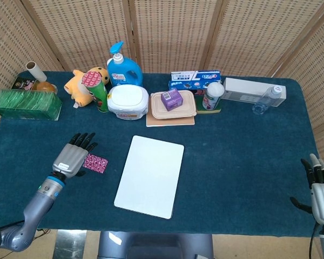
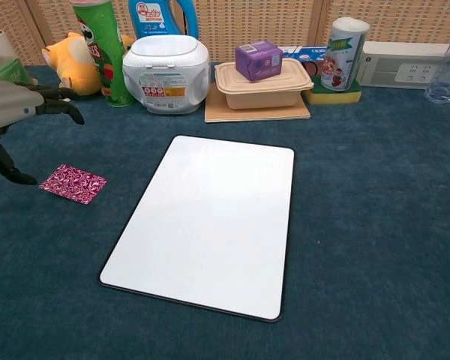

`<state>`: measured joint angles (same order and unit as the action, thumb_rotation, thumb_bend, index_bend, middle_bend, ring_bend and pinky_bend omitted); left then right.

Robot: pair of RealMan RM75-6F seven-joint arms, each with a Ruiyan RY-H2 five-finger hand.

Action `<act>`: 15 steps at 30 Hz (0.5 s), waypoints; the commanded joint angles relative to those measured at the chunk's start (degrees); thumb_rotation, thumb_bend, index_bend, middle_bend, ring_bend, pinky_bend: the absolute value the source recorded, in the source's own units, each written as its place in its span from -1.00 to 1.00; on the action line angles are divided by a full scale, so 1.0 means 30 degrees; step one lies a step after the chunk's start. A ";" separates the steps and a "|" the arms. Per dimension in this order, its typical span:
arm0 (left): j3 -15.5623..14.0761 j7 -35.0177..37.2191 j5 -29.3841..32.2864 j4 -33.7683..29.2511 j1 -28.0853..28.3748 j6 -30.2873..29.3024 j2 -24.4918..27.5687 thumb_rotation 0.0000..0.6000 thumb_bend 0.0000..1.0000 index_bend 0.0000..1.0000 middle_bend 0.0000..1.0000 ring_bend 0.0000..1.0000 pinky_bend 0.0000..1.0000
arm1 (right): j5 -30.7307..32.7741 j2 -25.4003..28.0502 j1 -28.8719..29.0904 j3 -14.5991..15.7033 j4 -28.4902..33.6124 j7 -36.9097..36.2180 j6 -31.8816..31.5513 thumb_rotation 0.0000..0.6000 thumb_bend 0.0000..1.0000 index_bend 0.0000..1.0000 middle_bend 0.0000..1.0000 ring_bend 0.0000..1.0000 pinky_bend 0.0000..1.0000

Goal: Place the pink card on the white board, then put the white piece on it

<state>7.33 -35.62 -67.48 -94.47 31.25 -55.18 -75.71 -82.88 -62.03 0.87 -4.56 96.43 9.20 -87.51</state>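
The pink patterned card (image 1: 96, 163) (image 2: 73, 184) lies flat on the blue cloth, left of the white board (image 1: 150, 176) (image 2: 207, 224). My left hand (image 1: 74, 154) (image 2: 15, 103) hovers just left of and above the card, fingers spread and holding nothing; its thumb reaches down near the card's left corner. My right hand (image 1: 321, 188) rests open at the table's front right edge, far from the board. The board's surface is bare. I cannot tell which item is the white piece.
Along the back stand a green box (image 1: 26, 104), a plush toy (image 1: 81, 85), a green can (image 1: 97, 89), a blue bottle (image 1: 123, 67), a white tub (image 1: 128, 101), a beige lunch box (image 1: 173, 106) with a purple carton, a white power strip (image 1: 247, 89) and a water bottle (image 1: 268, 100).
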 commanded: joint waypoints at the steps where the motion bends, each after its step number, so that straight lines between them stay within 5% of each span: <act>1: -0.0089 -0.0562 0.0757 0.0523 0.0404 0.0123 -0.0573 1.00 -0.82 -0.63 -1.00 -1.00 -0.88 | -0.0003 0.0049 -0.0017 -0.0005 0.0038 -0.0072 -0.0024 1.00 -1.00 -0.87 -1.00 -1.00 -1.00; 15: -0.0775 -0.1133 0.2326 0.1565 0.1063 0.0116 -0.1626 1.00 -0.81 -0.61 -1.00 -1.00 -0.88 | -0.0035 0.0070 0.0002 0.0051 0.0087 -0.0129 0.0076 1.00 -1.00 -0.87 -1.00 -1.00 -1.00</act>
<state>5.23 -38.70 -60.77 -89.98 34.25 -54.84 -80.38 -82.97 -61.83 0.87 -4.42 96.67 8.83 -87.29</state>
